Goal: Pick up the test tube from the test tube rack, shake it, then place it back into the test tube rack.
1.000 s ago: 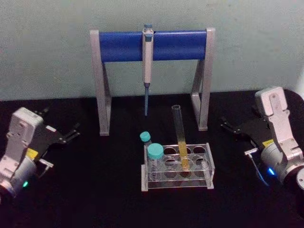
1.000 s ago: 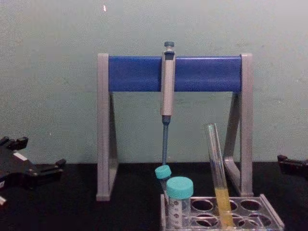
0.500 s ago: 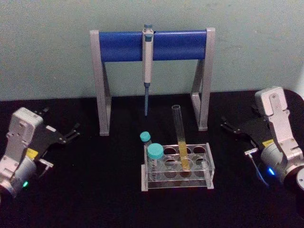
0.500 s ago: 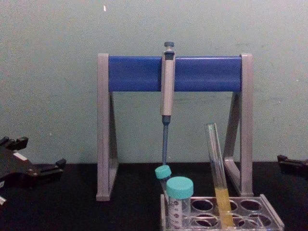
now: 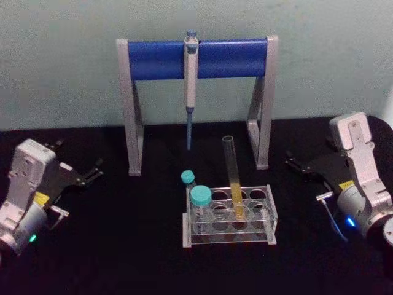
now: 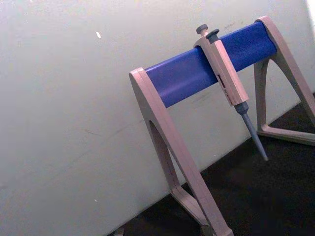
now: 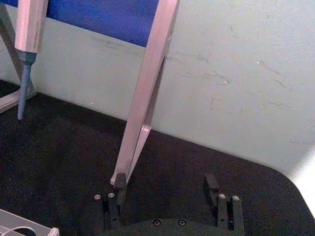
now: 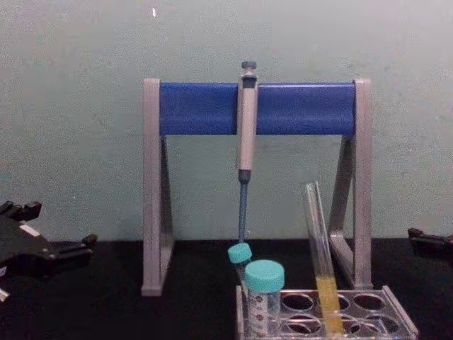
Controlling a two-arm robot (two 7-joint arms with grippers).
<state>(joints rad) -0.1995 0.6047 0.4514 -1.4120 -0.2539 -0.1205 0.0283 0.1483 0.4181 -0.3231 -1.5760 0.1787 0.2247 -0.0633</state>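
The test tube (image 5: 233, 178) stands uncapped in the test tube rack (image 5: 272, 216) at the table's middle, leaning slightly, with yellow liquid in its lower part. From the chest view the test tube (image 8: 320, 255) rises well above the rack (image 8: 405, 320). My left gripper (image 5: 78, 158) rests open at the far left of the table, far from the rack, and shows at the chest view's left edge as well (image 8: 56, 227). My right gripper (image 5: 307, 153) sits open at the far right, its two fingers apart with nothing between them (image 7: 165, 184).
A grey-and-blue pipette stand (image 5: 196, 58) stands behind the rack, a grey pipette (image 5: 191, 80) hanging from its bar. Two teal-capped tubes (image 5: 200, 198) occupy the rack's left side. Black table surface lies open on both sides of the rack.
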